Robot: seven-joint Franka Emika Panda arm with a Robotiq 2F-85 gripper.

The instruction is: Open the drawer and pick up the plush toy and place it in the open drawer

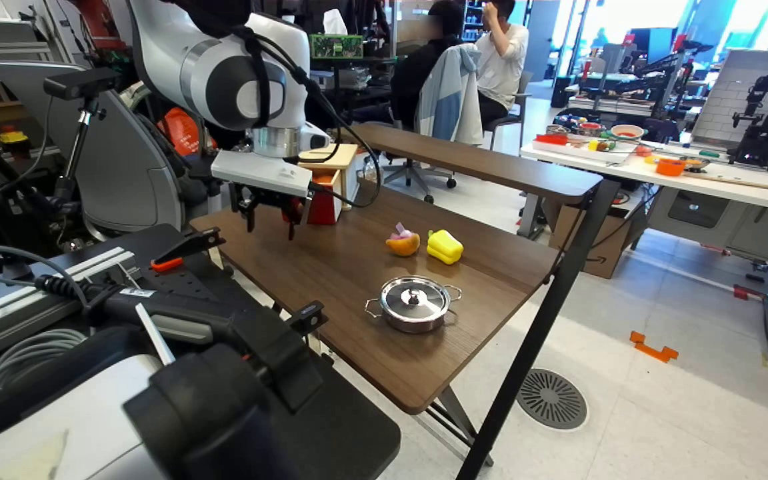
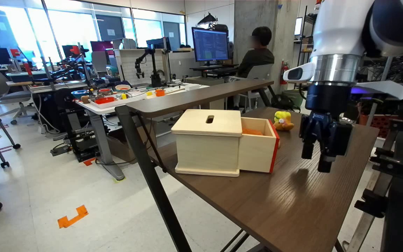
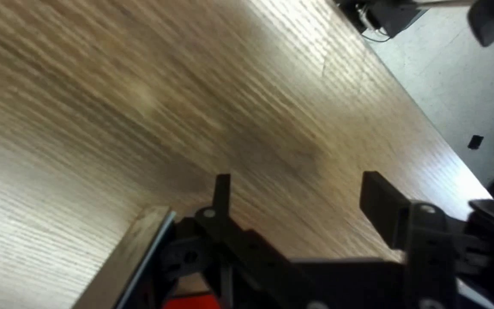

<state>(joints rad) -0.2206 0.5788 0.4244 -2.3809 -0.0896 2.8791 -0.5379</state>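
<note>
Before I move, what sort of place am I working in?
Probably a robotics lab or shared workspace: a black robot arm stands on a white table in both exterior views, and an exterior view shows a seated person and a computer monitor.

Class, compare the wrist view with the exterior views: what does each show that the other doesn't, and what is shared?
Wrist view only: a downward look through the open tool onto the tabletop.

Exterior views only: the plush toy, the yellow pepper and the arm.

Both: tool, tabletop, floor and drawer, the last only partly in the wrist view.
</note>
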